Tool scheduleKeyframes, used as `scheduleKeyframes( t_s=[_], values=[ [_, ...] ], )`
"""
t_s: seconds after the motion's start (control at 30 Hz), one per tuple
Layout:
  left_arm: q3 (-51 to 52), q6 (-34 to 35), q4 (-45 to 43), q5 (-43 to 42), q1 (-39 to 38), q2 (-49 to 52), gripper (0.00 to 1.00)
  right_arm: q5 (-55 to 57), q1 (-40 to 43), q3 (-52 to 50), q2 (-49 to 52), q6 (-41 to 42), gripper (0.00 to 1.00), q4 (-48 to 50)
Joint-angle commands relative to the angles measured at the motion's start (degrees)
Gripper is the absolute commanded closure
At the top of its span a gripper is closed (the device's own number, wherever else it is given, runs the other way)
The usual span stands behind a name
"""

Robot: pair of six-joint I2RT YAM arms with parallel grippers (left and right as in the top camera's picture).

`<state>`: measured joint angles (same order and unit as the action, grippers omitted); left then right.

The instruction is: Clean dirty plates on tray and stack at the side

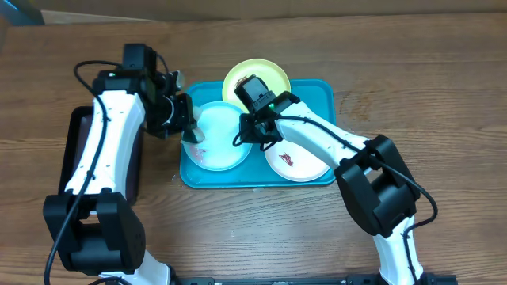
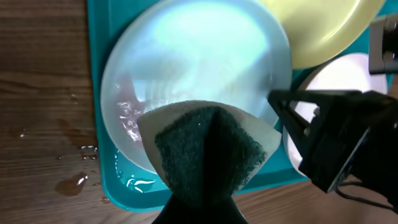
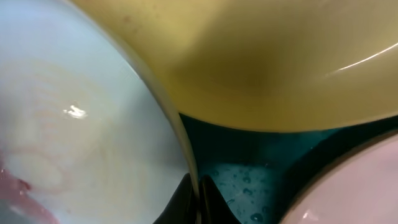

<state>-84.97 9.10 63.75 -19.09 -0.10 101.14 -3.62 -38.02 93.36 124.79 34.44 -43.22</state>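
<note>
Table: wood-grain, under both your arms.
Tray: turquoise, rimmed; it lies between your two arms and holds all three plates.
Black tray: under your left arm, left of the left gripper, mostly hidden by the arm.
Mint-blue plate: in the tray's left part, directly under both your grippers; wet, with foam near the left gripper.
Yellow-green plate: just beyond your right gripper; it is tilted, overlaps the mint-blue plate's rim and juts over the tray's far rim.
White plate: beside your right gripper on its outer side, under the right forearm; it carries a reddish smear.
Sponge: dark green on a white backing; your left gripper's fingers are pinched together on it, and it sits over the mint-blue plate's near-left edge.
Right gripper: the wrist view shows its fingers closed tight on the mint-blue plate's rim, one on either side.
Water drops: on the table just outside the tray, left of your left gripper.
</note>
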Motion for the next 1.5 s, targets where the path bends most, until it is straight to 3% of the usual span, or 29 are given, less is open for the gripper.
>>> scheduleKeyframes(
  t_s=[0.0,0.7,0.87,0.97,1.1,1.47],
  values=[
    [1.8,2.2,-1.1,1.7,-1.7,2.0,0.96,1.9,-0.2,0.2,2.1,4.9,0.96,0.0],
    [6.5,3.4,-9.3,1.2,-3.1,6.3,0.96,-2.5,-0.2,0.2,2.5,4.2,0.96,-0.2],
    [12.3,8.5,-16.3,1.9,-6.1,6.4,0.96,-2.5,-0.2,0.2,2.5,4.9,0.96,1.3],
    [15.9,13.0,-21.0,5.1,-7.6,6.4,0.96,-2.5,-0.2,0.2,2.5,4.8,0.96,1.0],
    [19.1,13.6,-25.4,6.8,-8.5,6.4,0.96,-2.1,-0.1,0.2,2.5,4.8,0.96,0.7],
    [28.6,13.7,-33.8,28.0,-8.0,6.4,0.96,-1.6,-0.1,0.2,2.5,4.6,0.96,0.5]
  ],
)
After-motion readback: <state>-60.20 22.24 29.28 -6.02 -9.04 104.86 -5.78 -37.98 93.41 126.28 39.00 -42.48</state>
